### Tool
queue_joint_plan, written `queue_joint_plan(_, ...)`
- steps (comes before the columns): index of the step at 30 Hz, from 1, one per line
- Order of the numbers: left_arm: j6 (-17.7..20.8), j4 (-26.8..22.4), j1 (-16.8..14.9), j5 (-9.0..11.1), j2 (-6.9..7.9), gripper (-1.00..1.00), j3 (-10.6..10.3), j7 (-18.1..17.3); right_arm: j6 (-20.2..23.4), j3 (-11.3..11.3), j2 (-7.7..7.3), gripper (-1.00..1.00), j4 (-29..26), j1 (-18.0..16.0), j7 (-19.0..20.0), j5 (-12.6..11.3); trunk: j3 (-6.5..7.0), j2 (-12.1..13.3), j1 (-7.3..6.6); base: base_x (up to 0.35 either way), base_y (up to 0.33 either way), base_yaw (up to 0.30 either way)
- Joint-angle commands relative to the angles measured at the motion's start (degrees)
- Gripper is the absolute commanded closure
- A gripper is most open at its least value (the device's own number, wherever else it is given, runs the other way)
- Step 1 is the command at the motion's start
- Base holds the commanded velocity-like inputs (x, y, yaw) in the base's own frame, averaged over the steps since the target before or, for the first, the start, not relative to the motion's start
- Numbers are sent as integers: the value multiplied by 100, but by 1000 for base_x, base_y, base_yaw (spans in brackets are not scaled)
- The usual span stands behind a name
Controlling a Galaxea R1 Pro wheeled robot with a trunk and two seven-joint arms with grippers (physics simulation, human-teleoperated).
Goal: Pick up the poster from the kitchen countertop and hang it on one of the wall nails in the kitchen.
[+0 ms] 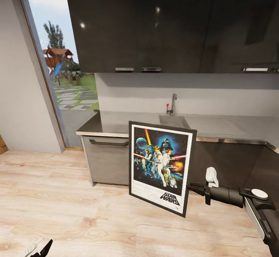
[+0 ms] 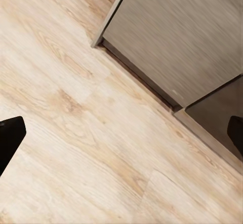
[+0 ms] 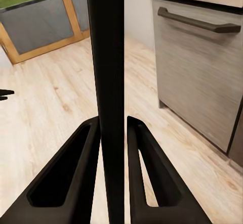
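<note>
The right pincer (image 1: pixel 192 187) held the poster (image 1: pixel 161 167) by its right edge, in the air in front of the lower cabinets and above the wooden floor (image 1: pixel 58 203), slightly tilted. In the right wrist view the poster (image 3: pixel 106 82) showed edge-on as a dark vertical strip, with the two black fingers (image 3: pixel 83 168) pinching it from either side. Behind the poster ran the grey surface (image 1: pixel 116 123) with its sink (image 1: pixel 174 121) and tap (image 1: pixel 172 104), under dark upper cabinets (image 1: pixel 155 24). A glass door (image 1: pixel 66 63) at the left looked onto a garden. The left pincer (image 2: pixel 121 133) stood spread over the floor near a cabinet base (image 2: pixel 187 47), its fingertips (image 2: pixel 10 138) wide apart and holding nothing.
</note>
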Motion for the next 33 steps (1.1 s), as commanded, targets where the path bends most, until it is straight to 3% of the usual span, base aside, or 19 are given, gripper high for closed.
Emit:
queue_joint_plan(1, -20, 11, -6, 47, 3, -100, -34, -22, 77, -2, -1, 100, 0, -5, 32, -32, 11, 36, -22, 0, 0, 0)
queue_joint_plan(33, -19, 11, -6, 39, -1, -100, -51, -22, 75, -2, -1, 100, -10, -5, 33, -32, 585, 1319, -725, 0, 0, 0)
